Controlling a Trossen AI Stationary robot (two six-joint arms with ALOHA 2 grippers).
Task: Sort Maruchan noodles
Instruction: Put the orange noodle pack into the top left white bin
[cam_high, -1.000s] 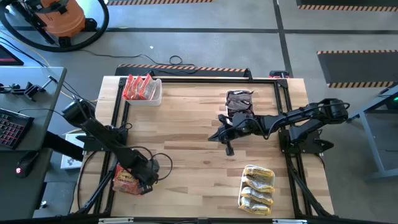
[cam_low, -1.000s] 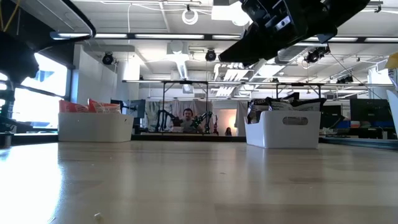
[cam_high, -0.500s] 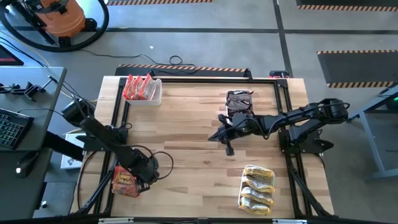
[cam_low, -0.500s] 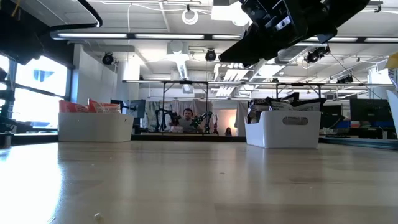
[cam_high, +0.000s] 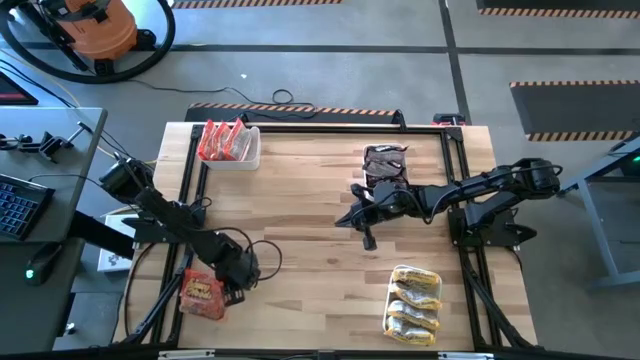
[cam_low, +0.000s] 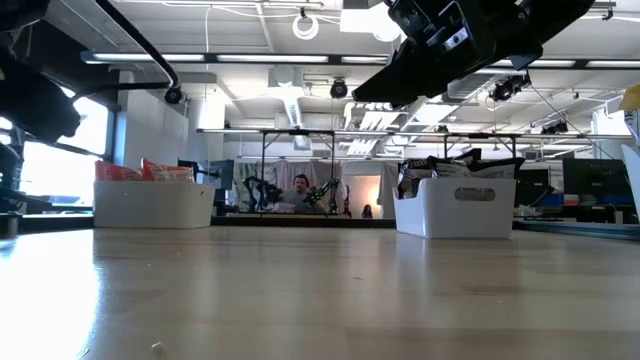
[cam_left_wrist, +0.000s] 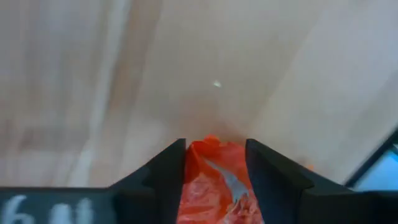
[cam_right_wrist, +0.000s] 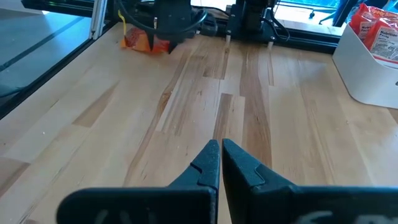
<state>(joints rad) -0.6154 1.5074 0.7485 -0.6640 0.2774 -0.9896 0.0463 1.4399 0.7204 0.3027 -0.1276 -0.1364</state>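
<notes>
1. A red-orange noodle packet (cam_left_wrist: 214, 180) sits between the two dark fingers (cam_left_wrist: 165, 177) of the left gripper (cam_high: 222, 290), which are still closing on it; the wrist camera shows the packet's crinkled end poking out past the fingertips over pale wood.
2. From above, that same packet (cam_high: 199, 292) is at the near-left corner of the bench (cam_high: 310, 250), at the black frame rail, with the left gripper right against it.
3. More red-orange packets (cam_high: 222, 139) stand on edge in a white bin (cam_high: 243, 156) at the far-left corner of the bench; they also show in the right wrist picture (cam_right_wrist: 379, 28) and as red tops (cam_low: 145, 170) above the bin's wall in the level view.
4. Dark brown-silver packets (cam_high: 385, 160) fill a second bin at the far middle-right of the bench, just beyond the right arm.
5. Yellow-white packets (cam_high: 414, 300) lie stacked in a third bin near the front right edge.
6. The right gripper (cam_high: 366, 236) hangs over the middle of the bench, well apart from every packet; its fingers (cam_right_wrist: 208, 163) are pressed together with nothing between them.
7. Beyond the bench, an orange shop vacuum (cam_high: 95, 25) stands on the floor at the far left, and a keyboard (cam_high: 18, 203) lies on a side desk.
8. In the level view a person (cam_low: 299, 192) sits far off in the room behind the bench.
</notes>
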